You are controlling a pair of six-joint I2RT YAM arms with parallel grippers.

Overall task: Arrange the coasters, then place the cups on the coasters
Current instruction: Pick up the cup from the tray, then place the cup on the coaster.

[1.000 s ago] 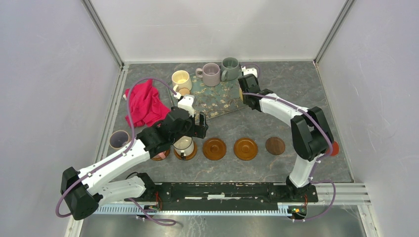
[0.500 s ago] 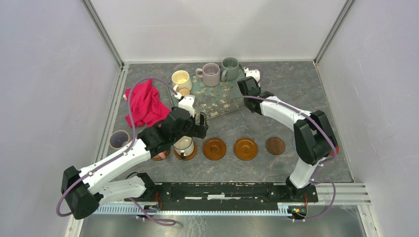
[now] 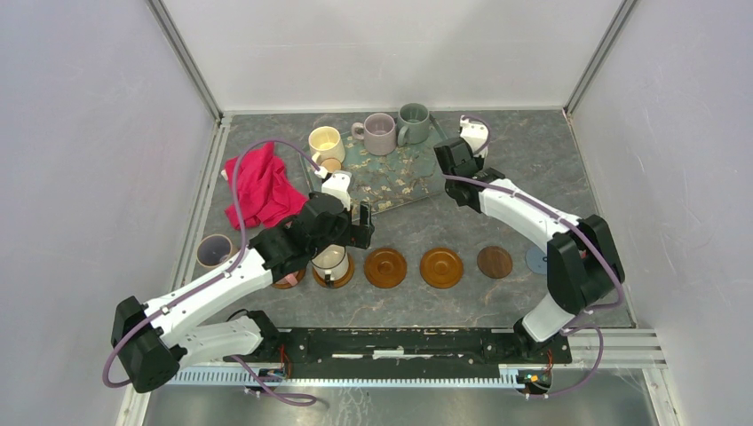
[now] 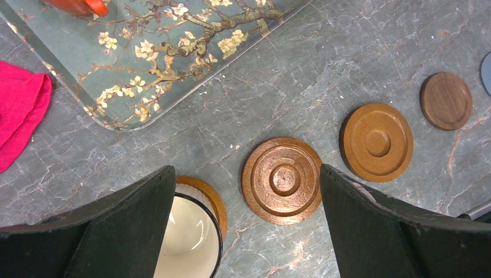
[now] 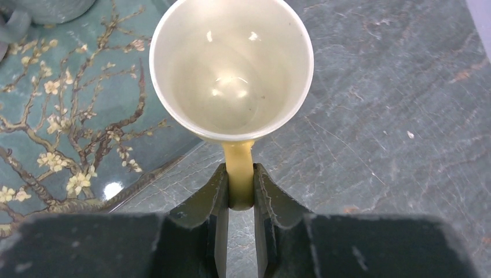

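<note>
The right gripper (image 5: 239, 174) is clamped narrowly on the handle of a pale cup (image 5: 231, 69). The cup hangs upright over the corner of the floral tray (image 5: 52, 116), well apart from the coaster row (image 3: 441, 267) nearer the arms. The left gripper (image 4: 246, 174) is spread wide and holds nothing, above a white cup (image 4: 188, 237) seated on a coaster.

To carry well, the held cup should be kept level, since a handle-only grip may let it swing. It should come down centred on a bare coaster (image 4: 282, 180) and be released only once its base sits flat.

I count at least seven cups:
- the held one
- the seated one
- a cream cup (image 3: 326, 142), a mauve cup (image 3: 380, 133) and a grey-green cup (image 3: 414, 122) at the tray's far end
- a small orange-red cup on the tray
- a lone cup (image 3: 214, 250) near the left wall

Six coasters show in the row, one half hidden under the left arm. The orange-red thing (image 3: 330, 164) on the tray is a cup, not a coaster.
</note>
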